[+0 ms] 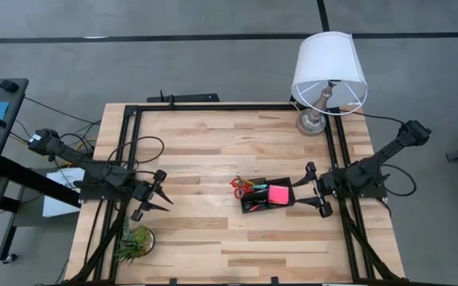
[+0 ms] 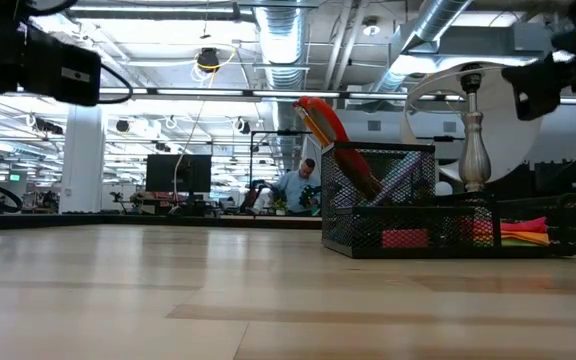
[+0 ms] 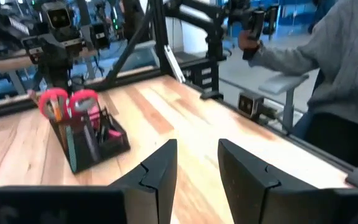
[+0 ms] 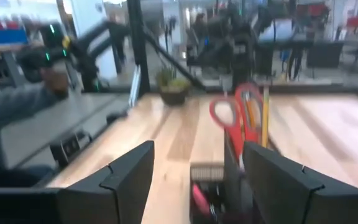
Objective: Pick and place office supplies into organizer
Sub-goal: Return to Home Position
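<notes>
The organizer is a black mesh tray on the table's right half. Red-handled scissors stand handles-up in its taller compartment, with yellow and orange pencils beside them. A bright pink sticky-note pad lies in the low compartment. My right gripper is open just off the organizer's right end. In the right wrist view the organizer shows between the fingers of my right gripper. My left gripper is mostly shut over bare wood to the organizer's left, also seen as my left gripper.
A white-shaded lamp stands at the far right corner, and its metal base shows behind the organizer. A small green plant sits near the left near corner. A person in a grey sleeve stands beyond the table edge.
</notes>
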Controlling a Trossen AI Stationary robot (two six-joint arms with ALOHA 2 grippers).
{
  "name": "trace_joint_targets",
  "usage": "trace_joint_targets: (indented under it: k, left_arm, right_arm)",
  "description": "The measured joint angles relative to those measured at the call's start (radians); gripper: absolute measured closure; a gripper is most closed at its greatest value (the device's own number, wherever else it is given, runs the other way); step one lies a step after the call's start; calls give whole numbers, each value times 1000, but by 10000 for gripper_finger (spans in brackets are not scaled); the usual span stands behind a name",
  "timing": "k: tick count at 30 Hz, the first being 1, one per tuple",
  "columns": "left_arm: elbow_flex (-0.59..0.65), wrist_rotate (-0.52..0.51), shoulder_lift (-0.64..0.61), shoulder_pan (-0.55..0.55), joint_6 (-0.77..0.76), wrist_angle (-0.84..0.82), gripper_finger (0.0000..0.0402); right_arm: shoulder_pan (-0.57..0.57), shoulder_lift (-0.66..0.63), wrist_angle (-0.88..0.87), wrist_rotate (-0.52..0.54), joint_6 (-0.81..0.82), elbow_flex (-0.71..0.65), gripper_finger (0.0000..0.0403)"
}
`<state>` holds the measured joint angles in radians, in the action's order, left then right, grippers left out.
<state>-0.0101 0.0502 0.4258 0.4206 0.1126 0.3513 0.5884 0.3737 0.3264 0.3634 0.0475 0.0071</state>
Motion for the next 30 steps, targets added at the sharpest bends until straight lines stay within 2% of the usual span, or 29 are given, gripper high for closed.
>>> trace_joint_targets:
  k: [7, 21, 30]
  left_arm:
    - [1, -13, 0, 0, -43, -56, 293]
    - [2, -76, 1, 0, -51, -317, 293]
    - [3, -76, 13, 0, -52, -316, 293]
  right_arm:
    - [0, 0, -139, 0, 166, 0, 163]
    - [0, 0, -170, 0, 164, 0, 163]
    - [0, 0, -170, 1, 163, 0, 163]
